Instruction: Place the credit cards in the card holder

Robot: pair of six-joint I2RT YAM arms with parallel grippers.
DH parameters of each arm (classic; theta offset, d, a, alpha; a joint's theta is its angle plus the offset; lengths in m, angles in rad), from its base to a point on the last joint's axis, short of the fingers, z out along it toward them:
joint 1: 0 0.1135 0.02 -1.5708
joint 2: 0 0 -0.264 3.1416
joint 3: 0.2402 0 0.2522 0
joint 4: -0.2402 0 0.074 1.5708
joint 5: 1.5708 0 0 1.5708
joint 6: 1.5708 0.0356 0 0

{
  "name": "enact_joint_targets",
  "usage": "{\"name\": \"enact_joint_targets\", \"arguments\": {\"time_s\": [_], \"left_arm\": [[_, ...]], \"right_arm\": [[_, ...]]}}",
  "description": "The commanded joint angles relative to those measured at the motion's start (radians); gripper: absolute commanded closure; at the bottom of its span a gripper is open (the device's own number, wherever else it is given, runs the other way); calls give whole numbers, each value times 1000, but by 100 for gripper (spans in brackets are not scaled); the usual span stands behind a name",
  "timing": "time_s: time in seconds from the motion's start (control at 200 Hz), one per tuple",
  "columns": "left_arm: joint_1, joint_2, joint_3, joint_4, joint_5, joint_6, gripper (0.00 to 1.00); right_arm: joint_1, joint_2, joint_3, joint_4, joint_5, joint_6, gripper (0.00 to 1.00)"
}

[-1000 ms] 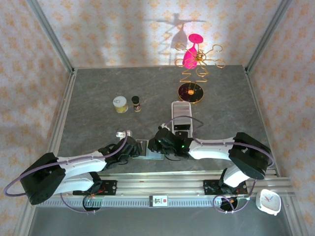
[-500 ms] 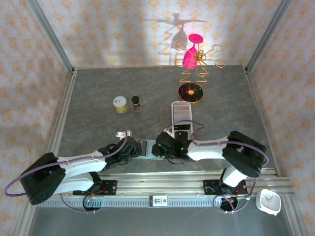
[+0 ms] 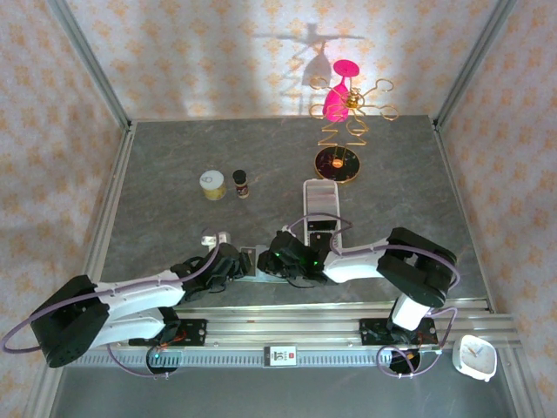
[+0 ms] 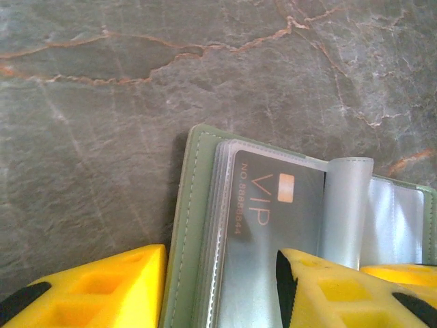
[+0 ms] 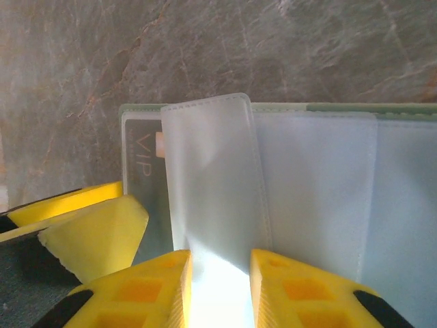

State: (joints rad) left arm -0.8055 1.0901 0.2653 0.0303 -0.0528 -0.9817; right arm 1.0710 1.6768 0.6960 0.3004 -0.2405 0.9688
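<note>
Currently the open card holder (image 4: pixel 183 225) is laid at the near edge of the table (image 4: pixel 102 123), a VIP card (image 4: pixel 273 212) sleeved inside. Its left edge is straddled by the half-open left gripper (image 4: pixel 218 277). A clear sleeve (image 5: pixel 212 171) is flanked by the narrow right gripper (image 5: pixel 220 273); clamping cannot be told.

Yellow jar (image 3: pixel 211 184) beside dark bottle (image 3: pixel 241 183); gold wire stand (image 3: pixel 338 139) behind; white clock (image 3: pixel 474 357)

One card holder (image 4: pixel 179 232), one VIP card (image 4: pixel 273 219), two jars (image 3: pixel 211 184), one clock (image 3: pixel 474 356)
</note>
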Motion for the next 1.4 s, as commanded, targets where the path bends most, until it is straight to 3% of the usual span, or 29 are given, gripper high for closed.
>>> {"name": "enact_joint_targets", "arguments": {"time_s": [0.0,0.335,1.396], "left_arm": [[-11,-29,-35,-122,-50,-62,51],[-11,-97,-50,-145,-90,-105,50],[-8,-290,-66,-319,-226,-181,46]], "right_arm": [[9,13,23,41,-6,24,73],[10,-11,33,57,-9,18,73],[20,155,233,173,-111,0,73]]}}
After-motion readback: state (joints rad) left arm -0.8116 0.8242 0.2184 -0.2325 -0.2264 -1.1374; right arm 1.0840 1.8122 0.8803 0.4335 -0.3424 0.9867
